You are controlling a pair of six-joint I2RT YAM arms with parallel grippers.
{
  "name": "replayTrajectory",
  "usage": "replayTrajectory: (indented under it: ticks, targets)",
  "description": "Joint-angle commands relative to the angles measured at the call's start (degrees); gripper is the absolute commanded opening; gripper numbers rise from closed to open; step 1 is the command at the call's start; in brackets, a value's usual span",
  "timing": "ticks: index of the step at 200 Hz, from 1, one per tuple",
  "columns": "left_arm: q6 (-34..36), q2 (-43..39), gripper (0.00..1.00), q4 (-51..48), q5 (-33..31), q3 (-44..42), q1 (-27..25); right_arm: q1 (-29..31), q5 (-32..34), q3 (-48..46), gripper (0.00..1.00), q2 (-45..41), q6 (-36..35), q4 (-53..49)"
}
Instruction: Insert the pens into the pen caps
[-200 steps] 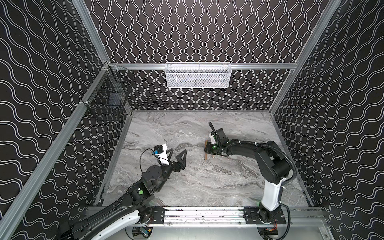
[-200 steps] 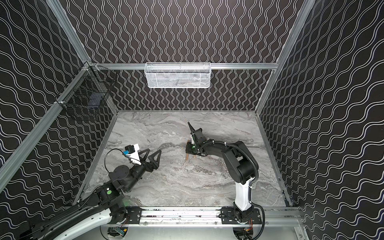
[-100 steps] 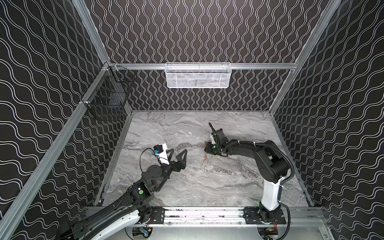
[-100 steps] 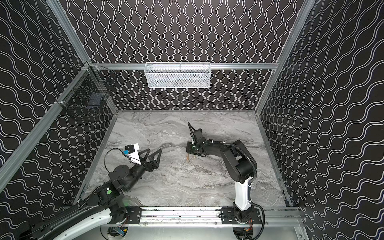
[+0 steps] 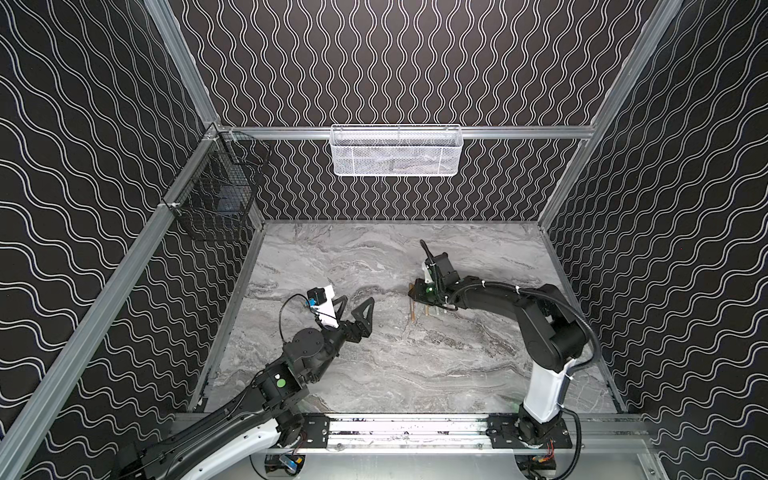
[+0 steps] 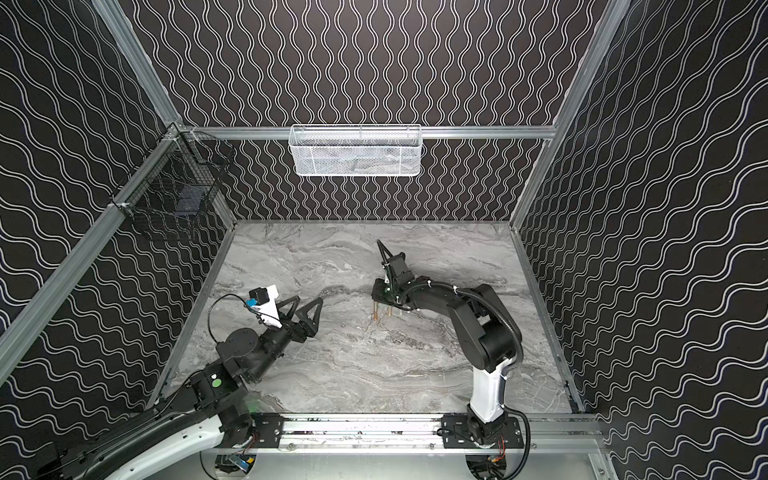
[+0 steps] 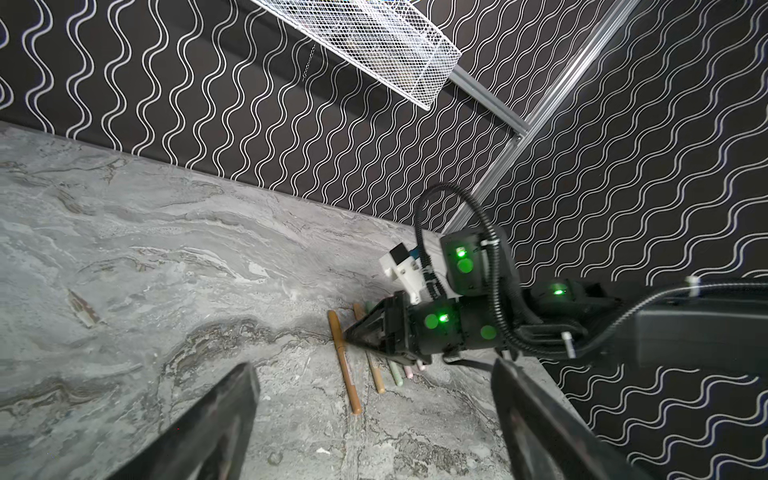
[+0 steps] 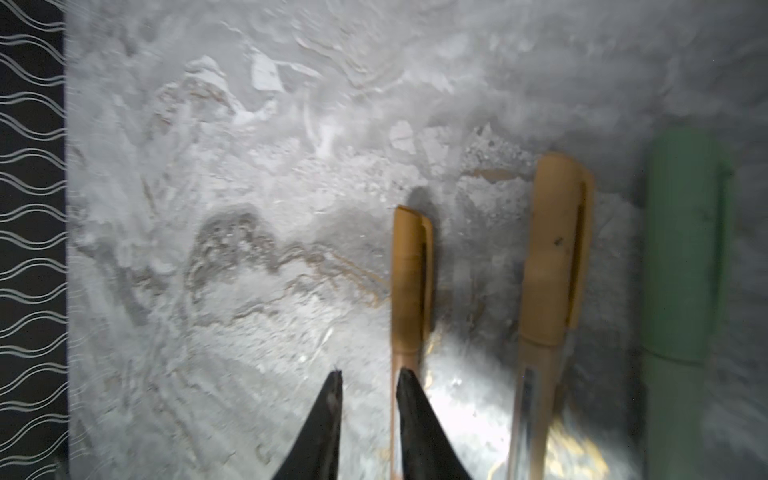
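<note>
Several pens lie side by side on the marble table point(image 5: 415, 374): two tan-orange point(image 7: 344, 361) point(image 7: 374, 370), a pale green one point(image 7: 397, 376) and pink ones point(image 7: 409, 374). In the right wrist view the tan-orange pens wear pen caps point(image 8: 411, 282) point(image 8: 555, 249), and so does the green one point(image 8: 681, 245). My right gripper point(image 8: 368, 374) point(image 5: 411, 293) is low over the outermost tan-orange pen, its jaws a narrow gap apart with only table between them. My left gripper point(image 5: 355, 303) point(image 6: 305, 302) hovers wide open and empty to the left of the row.
A white mesh basket point(image 5: 395, 151) hangs on the back rail and a black wire basket point(image 5: 216, 199) on the left wall. Patterned walls enclose the table on three sides, and the arm bases sit on the front rail point(image 5: 415, 428).
The right gripper's jaws have parted a little over the tan-orange pen. Both arms have hardly moved.
</note>
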Motion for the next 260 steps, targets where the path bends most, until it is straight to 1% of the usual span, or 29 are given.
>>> replayTrajectory:
  ticks: [1, 17, 31, 47, 57, 74, 82, 88, 96, 99, 102, 103, 104, 105, 108, 128, 139, 152, 156, 163, 168, 172, 177, 182, 190, 210, 218, 239, 260]
  targets:
    - [2.8, 0.9, 0.9, -1.6, -0.5, 2.1, 0.0, 0.1, -0.7, 0.4, 0.28, -3.7, -0.2, -0.5]
    - [4.2, 1.8, 0.9, -4.0, -0.6, 4.4, 0.0, 0.1, -0.6, 0.4, 0.3, -7.0, -1.4, -1.7]
    - [6.2, 2.8, 0.9, -8.2, -0.2, 7.6, 0.0, 0.1, -1.4, -0.6, 0.35, -11.2, -4.1, -1.4]
    - [10.7, 4.4, 0.9, -13.1, 0.7, 11.4, 0.0, 0.1, -3.4, -3.1, 0.41, -17.7, -8.5, 0.0]
    - [11.6, 5.5, 0.99, -17.1, -2.1, 13.2, -0.1, 0.1, -4.8, -5.2, 0.45, -22.5, -11.1, 0.9]
    - [12.2, 7.1, 0.99, -22.7, -6.8, 15.0, -0.1, 0.1, -5.7, -8.0, 0.54, -30.3, -15.3, 1.6]
    - [12.5, 7.6, 0.99, -24.5, -7.1, 15.6, -0.1, 0.1, -5.2, -10.6, 0.6, -33.7, -16.5, 1.3]
    - [14.4, 8.0, 0.99, -24.6, -6.9, 16.0, -0.1, 0.1, -4.7, -11.4, 0.64, -36.2, -17.4, 1.2]
    - [15.7, 8.6, 0.99, -25.5, -6.5, 16.8, -0.1, 0.1, -2.6, -12.6, 0.7, -39.2, -18.5, 1.2]
    - [16.2, 8.7, 0.99, -25.6, -6.7, 17.0, -0.1, 0.2, -1.9, -13.0, 0.75, -40.2, -18.9, 1.2]
    - [16.9, 8.9, 0.99, -25.5, -6.8, 17.2, -0.2, 0.2, -1.1, -13.3, 0.83, -41.1, -19.4, 1.3]
    - [17.1, 8.9, 0.99, -25.4, -6.9, 17.3, -0.1, 0.2, -0.9, -13.4, 0.86, -41.4, -19.5, 1.3]
    - [17.2, 9.0, 0.99, -25.4, -6.9, 17.4, -0.1, 0.2, -0.7, -13.5, 0.93, -41.7, -19.7, 1.3]
    - [17.3, 9.0, 0.99, -25.4, -6.8, 17.5, -0.1, 0.2, -0.5, -13.6, 0.96, -41.9, -19.9, 1.3]
    - [18.0, 9.1, 0.99, -25.2, -6.9, 17.7, -0.2, 0.2, 0.3, -13.9, 0.99, -42.7, -20.1, 1.3]
    - [21.8, 9.4, 0.99, -21.9, -8.0, 17.4, -0.2, 0.2, 8.5, -16.1, 1.0, -45.4, -15.6, 2.0]
    - [24.3, 9.2, 0.99, -19.5, -7.2, 16.7, -0.1, 0.2, 10.1, -18.5, 1.0, -44.9, -18.4, 5.0]
    - [27.3, 9.4, 0.99, -14.7, -6.9, 15.0, -0.1, 0.2, 11.2, -19.4, 1.0, -43.0, -20.6, 5.5]
    - [28.7, 9.4, 0.99, -12.2, -7.1, 14.0, -0.1, 0.1, 11.9, -19.3, 1.0, -42.2, -20.4, 5.8]
    - [33.3, 9.7, 0.99, -8.2, -6.8, 12.3, -0.1, -0.5, 12.8, -18.7, 1.0, -40.9, -20.3, 5.2]
    - [37.0, 9.9, 0.99, -5.8, -6.2, 10.9, -0.1, -1.2, 12.1, -18.2, 1.0, -40.1, -20.7, 4.5]
    - [38.5, 10.0, 0.99, -3.9, -6.6, 9.8, -0.1, -2.0, 10.5, -17.9, 1.0, -39.5, -21.0, 4.3]
    - [38.9, 10.4, 0.99, -1.3, -7.9, 8.4, -0.1, -3.1, 8.6, -17.6, 1.0, -38.9, -21.6, 4.4]
    - [39.3, 10.6, 0.99, 0.6, -9.1, 7.1, 0.0, -4.3, 5.1, -17.6, 1.0, -38.5, -21.7, 4.8]
    - [40.9, 10.5, 0.99, 3.1, -9.5, 5.4, 0.3, -6.7, 1.2, -18.1, 1.0, -38.3, -21.2, 6.2]
    - [42.6, 9.3, 0.99, 9.2, -9.6, 1.0, 2.7, -11.5, -4.2, -20.6, 1.0, -39.9, -19.2, 11.1]
    - [42.8, 8.8, 0.99, 11.9, -8.8, -1.2, 4.5, -12.4, -4.8, -21.7, 1.0, -41.0, -20.8, 13.0]
    - [41.9, 8.0, 0.99, 17.1, -7.8, -5.6, 9.4, -12.6, -3.0, -24.2, 1.0, -43.7, -26.5, 15.7]
    - [41.9, 9.9, 0.99, 24.5, -7.1, -9.5, 14.8, -12.6, -1.0, -25.2, 1.0, -45.1, -27.3, 15.7]
